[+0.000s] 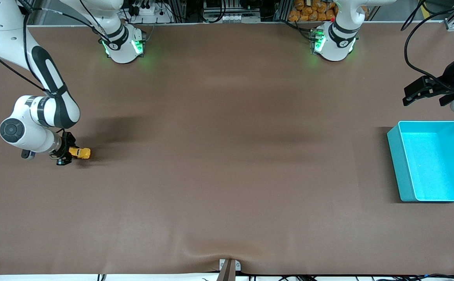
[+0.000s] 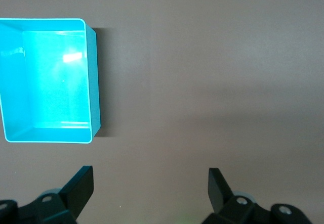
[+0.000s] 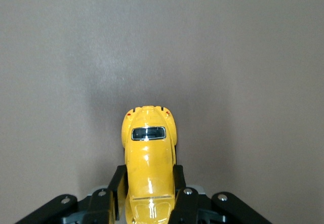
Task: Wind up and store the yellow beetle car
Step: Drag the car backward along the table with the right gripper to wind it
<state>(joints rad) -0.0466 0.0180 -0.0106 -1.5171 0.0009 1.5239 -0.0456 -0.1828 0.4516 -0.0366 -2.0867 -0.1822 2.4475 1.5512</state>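
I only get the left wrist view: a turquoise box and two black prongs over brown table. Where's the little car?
Observer: The yellow beetle car is at the right arm's end of the table, far from the turquoise bin.
Operator: Is it just lying there?
Observer: No, the right tool is shut on its sides, down at the tabletop.
Operator: And those prongs I see?
Observer: They belong to the left tool, open and holding nothing, waiting above the table beside the bin.
Operator: Anything in the box I can't see?
Observer: The front view shows it empty too.
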